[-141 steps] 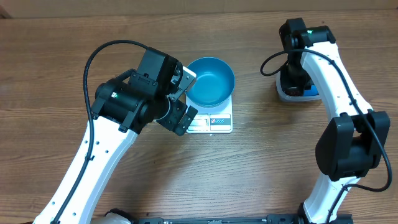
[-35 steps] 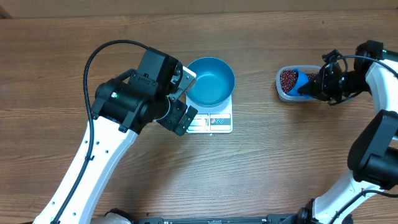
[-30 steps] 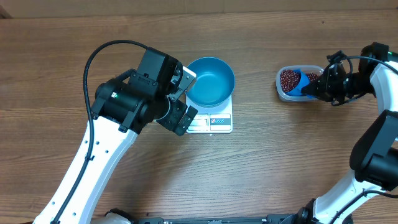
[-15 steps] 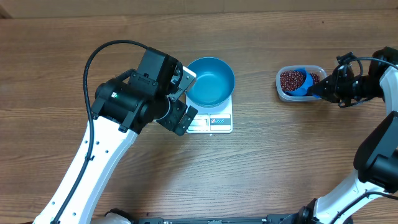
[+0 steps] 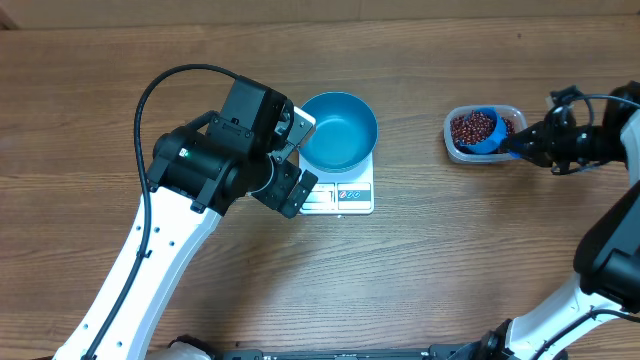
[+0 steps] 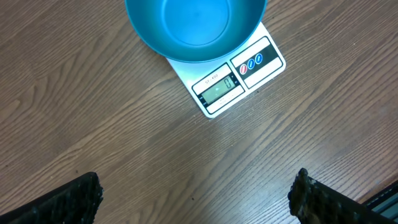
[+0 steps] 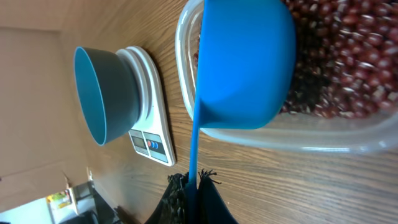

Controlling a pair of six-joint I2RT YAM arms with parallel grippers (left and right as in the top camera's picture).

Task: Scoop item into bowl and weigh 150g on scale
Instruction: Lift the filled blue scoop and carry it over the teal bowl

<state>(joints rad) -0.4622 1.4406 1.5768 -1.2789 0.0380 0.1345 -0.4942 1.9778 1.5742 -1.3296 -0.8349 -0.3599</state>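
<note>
One full scoop (image 7: 245,62) of beans (image 5: 476,126) sat in the tub (image 7: 280,140) in my closed right tool (image 7: 193,199); tilting en route to the bowl (image 5: 338,130) could spill them. Meanwhile my left tool (image 6: 193,208) stood open.

The bowl (image 5: 338,131) sits on the scale (image 5: 343,197) near the middle of the table (image 5: 420,270) (the scale's display edge sticks out on the robot's side). Well apart to the right lies the tub (image 5: 452,150) with beans (image 5: 462,128) in it. The scoop (image 5: 490,142) is in the tub, holding more beans, its handle reaching right.
</note>
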